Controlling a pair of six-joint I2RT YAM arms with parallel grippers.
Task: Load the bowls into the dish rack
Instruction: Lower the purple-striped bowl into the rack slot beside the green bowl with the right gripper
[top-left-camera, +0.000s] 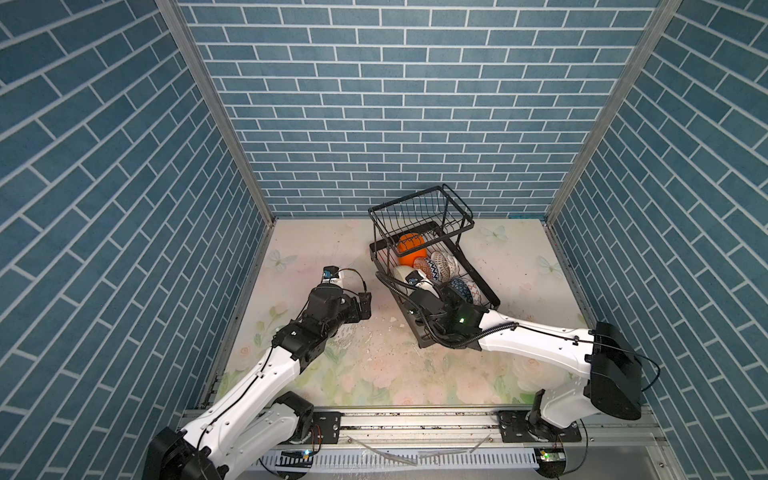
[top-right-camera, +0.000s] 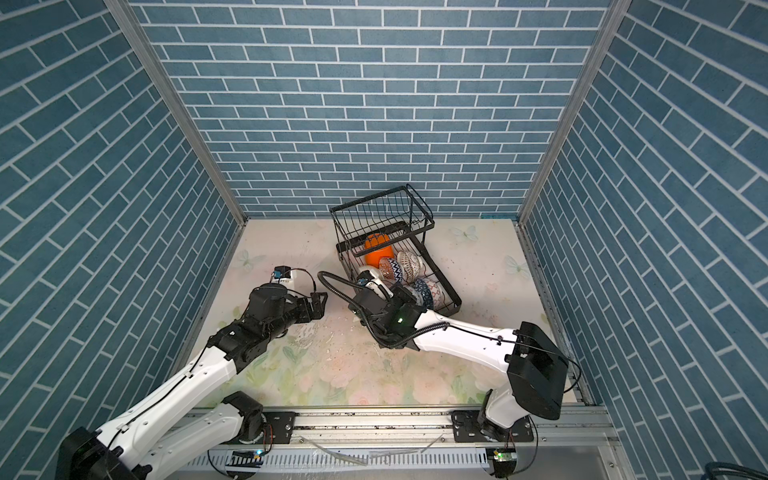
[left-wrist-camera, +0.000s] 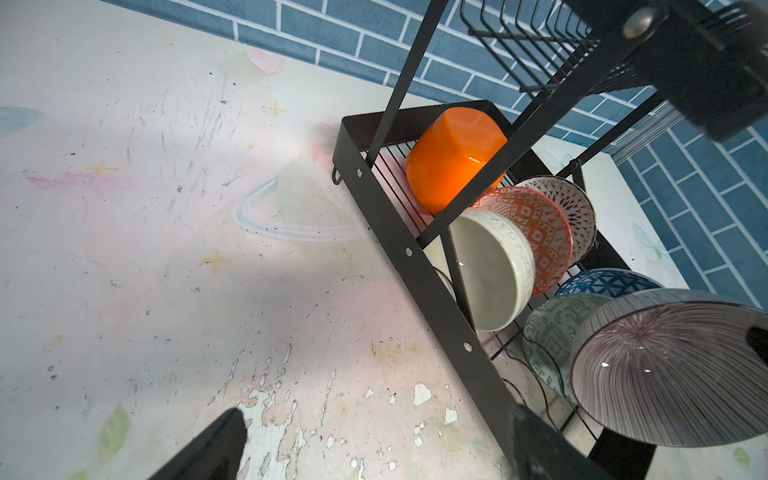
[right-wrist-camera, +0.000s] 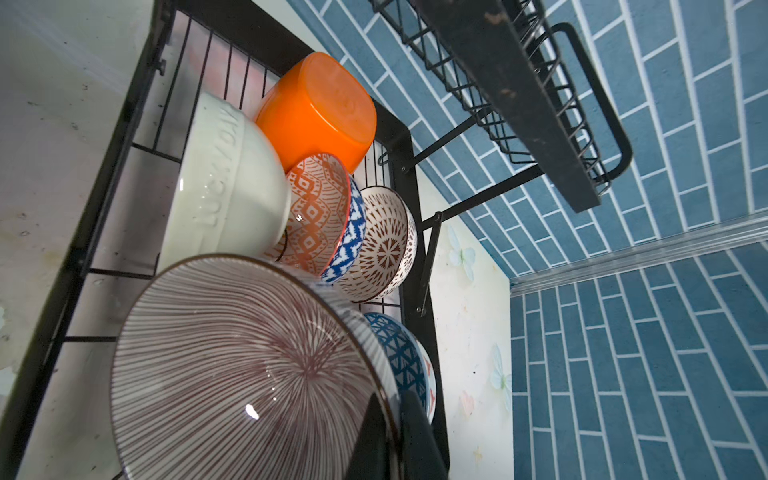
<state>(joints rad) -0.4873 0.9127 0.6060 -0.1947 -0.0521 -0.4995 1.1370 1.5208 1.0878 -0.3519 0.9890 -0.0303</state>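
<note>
Right wrist view: risk of knocking the striped bowl (right-wrist-camera: 249, 365) into the cream bowl (right-wrist-camera: 232, 178) or the blue bowl (right-wrist-camera: 401, 353) while lowering, with little free room left at the near end of the dish rack (right-wrist-camera: 83, 232) tray; risk too of a slip, being pinched only at the rim. Clamped on that rim, right gripper (right-wrist-camera: 397, 432), with the bowl tilted right ahead of it over the tray. Spread wide and empty beside the rack's left edge, left gripper (top-left-camera: 362, 306).

Both top views look steeply down; wrist views near the dish rack (left-wrist-camera: 392, 224).
</note>
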